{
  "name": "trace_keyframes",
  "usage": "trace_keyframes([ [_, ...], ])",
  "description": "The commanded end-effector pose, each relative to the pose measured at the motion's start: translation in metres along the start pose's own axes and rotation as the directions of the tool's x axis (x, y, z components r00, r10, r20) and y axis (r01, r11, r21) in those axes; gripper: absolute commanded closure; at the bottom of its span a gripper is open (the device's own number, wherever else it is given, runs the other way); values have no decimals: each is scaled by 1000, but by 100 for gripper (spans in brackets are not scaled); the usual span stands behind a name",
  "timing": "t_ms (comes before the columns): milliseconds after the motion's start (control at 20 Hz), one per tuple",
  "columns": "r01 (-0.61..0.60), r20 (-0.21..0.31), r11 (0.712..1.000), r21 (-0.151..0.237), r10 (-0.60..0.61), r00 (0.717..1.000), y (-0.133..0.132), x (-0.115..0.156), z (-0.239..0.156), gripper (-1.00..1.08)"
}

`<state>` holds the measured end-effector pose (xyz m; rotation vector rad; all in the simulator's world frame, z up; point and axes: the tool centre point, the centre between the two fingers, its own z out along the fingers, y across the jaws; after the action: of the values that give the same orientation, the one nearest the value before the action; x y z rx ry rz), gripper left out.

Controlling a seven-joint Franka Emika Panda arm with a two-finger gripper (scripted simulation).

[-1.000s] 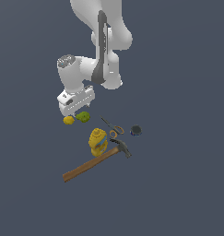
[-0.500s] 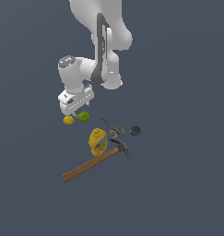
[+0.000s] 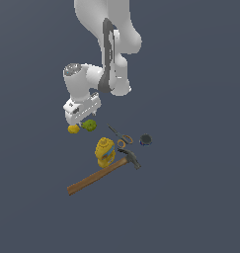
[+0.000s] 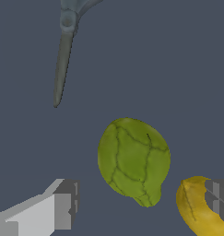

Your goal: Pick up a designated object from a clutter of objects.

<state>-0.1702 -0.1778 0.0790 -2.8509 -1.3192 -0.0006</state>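
The designated object, an olive-green lumpy ball [image 4: 134,161], lies on the floor at the exterior view's left end of the clutter of objects [image 3: 89,125]. My gripper [image 3: 82,120] hangs just above it, open. In the wrist view the ball sits between the two fingers [image 4: 62,207] of the gripper [image 4: 141,201] without touching either. The far finger stands in front of the small yellow lump [image 4: 194,207], which lies close beside the ball [image 3: 73,129].
Orange-handled scissors [image 3: 120,136] point their blade [image 4: 62,69] toward the ball. Further to the exterior view's right lies a dark disc [image 3: 146,140]; lower in that view lie a yellow container [image 3: 105,150] and a wooden-handled hammer [image 3: 104,170].
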Motion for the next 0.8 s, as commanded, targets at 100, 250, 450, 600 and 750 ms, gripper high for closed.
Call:
trace_keyframes([
  [100, 1, 0, 1000, 0, -1, 1000, -1, 0, 17, -92],
  [250, 2, 0, 1000, 0, -2, 1000, -1, 0, 28, -92],
  [450, 2, 0, 1000, 0, -2, 1000, -1, -1, 37, -92],
  [600, 2, 0, 1000, 0, -2, 1000, 0, -1, 39, -92],
  [750, 2, 0, 1000, 0, -2, 1000, 0, 0, 38, -92],
])
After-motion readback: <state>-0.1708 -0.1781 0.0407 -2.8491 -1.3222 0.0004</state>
